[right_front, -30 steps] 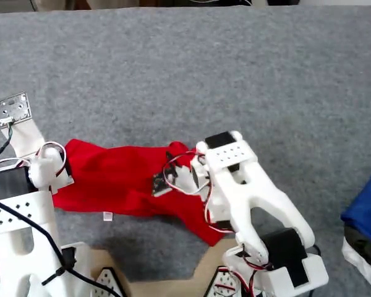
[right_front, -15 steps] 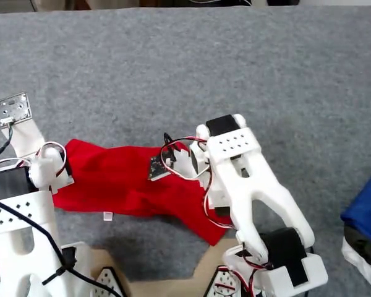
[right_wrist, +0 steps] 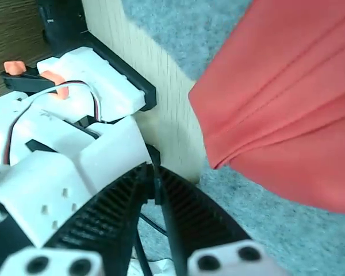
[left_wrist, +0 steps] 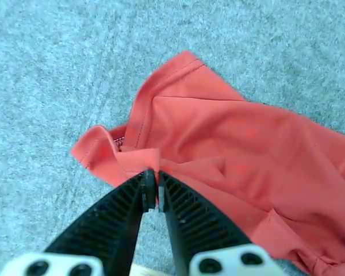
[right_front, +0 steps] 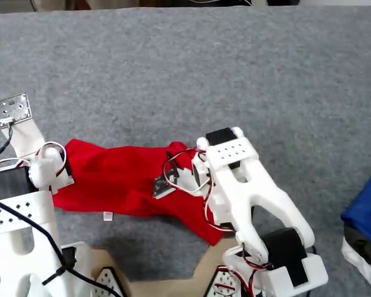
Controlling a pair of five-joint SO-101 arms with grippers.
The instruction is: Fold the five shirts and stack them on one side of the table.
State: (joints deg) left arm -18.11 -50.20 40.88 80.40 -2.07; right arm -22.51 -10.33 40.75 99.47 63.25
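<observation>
**Red shirt bunched between two closed hands**

Nearest to us, the wooden board under the arm bases lies just on the near side of the red shirt. The shirt's right corner reaches almost to the board's edge.

The left hand sits at the shirt's left end. Its jaws are pressed together on what we take to be a raised fold of the hem. The right hand is over the shirt's right part, its jaws closed tight with nothing between them. The cloth lies off to one side of its tips.

We judge the main risk to be a one-sided pull. If the left hand draws away while the right holds nothing, the shirt would drag and rope up rather than spread. The pinch is also thin and at the very edge, so the hem could slip out. The right arm's loose wires hang close above the cloth and might snag it.

The shirt itself is a long, crumpled band, creased lengthwise, with its collar end turned under and a small label showing at its near edge.

Well to the right of the shirt, a pile of folded clothes sits at the edge of the grey tabletop.
</observation>
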